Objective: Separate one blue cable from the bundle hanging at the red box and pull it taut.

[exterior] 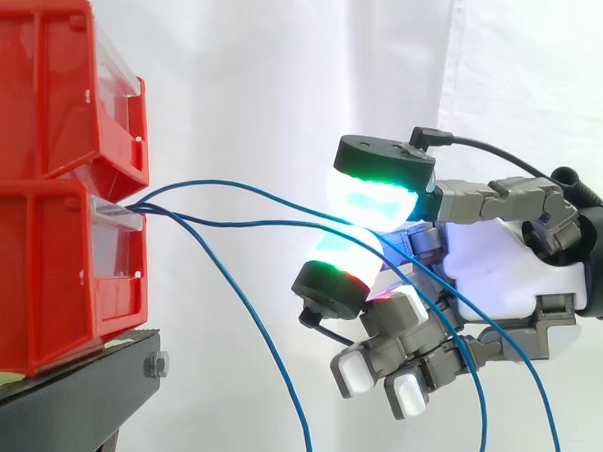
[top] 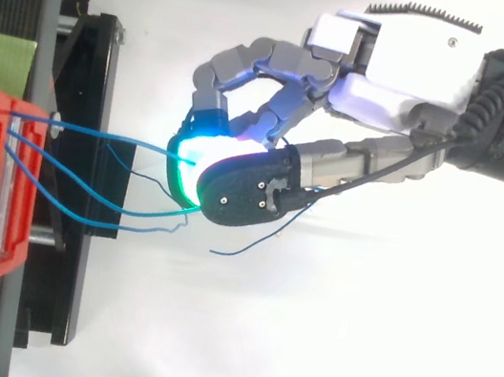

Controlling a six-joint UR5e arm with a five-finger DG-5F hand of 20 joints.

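Hand point(exterior: 504, 267) pinching blue cable point(top: 97, 132) between glowing pads point(exterior: 370, 198) | well apart from red bin's point(exterior: 54, 287) front edge

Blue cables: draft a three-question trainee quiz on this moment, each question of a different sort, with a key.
1. True or false: the blue cables run straight and taut from the red bins to the hand.
2. The fingers pinching the cables glow: A red, B green, C magenta.
3. Fill in: in the side view, the hand comes in from the ___ edge.
Key: 1 false, they bow and sag; 2 B; 3 right.
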